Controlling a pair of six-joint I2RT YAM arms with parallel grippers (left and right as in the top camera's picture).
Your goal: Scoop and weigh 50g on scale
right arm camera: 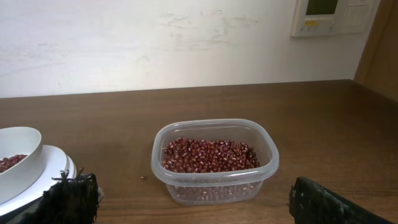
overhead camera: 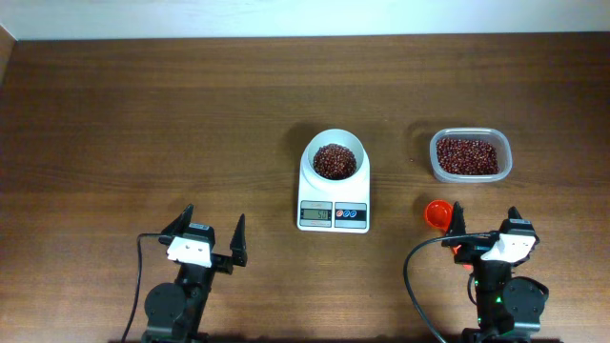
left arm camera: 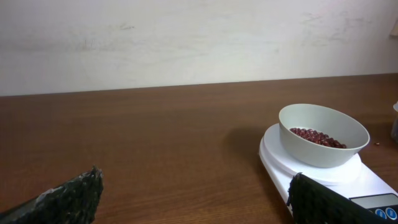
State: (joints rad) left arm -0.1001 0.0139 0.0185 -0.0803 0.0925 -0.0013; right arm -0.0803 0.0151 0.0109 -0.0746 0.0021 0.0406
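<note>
Beans point(overhead camera: 333, 162) already in scale point(overhead camera: 333, 215) bowl, display unreadable. Red scoop point(overhead camera: 437, 213) lies on desk. Left fingers point(overhead camera: 238, 240) and right fingers point(overhead camera: 455, 221) spread, empty.

Black arms point(overhead camera: 181, 297); white wrist blocks point(overhead camera: 189, 250)

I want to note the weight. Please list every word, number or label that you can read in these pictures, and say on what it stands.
No text here can be read with certainty.
Scale display: dark digits seem to show, but they are too small and blurred to read.
Scale buttons: any marks on them are too small to read.
Wall panel: its screen and yellowish label are too small to read.
Bowl and tub: no writing seen.
</note>
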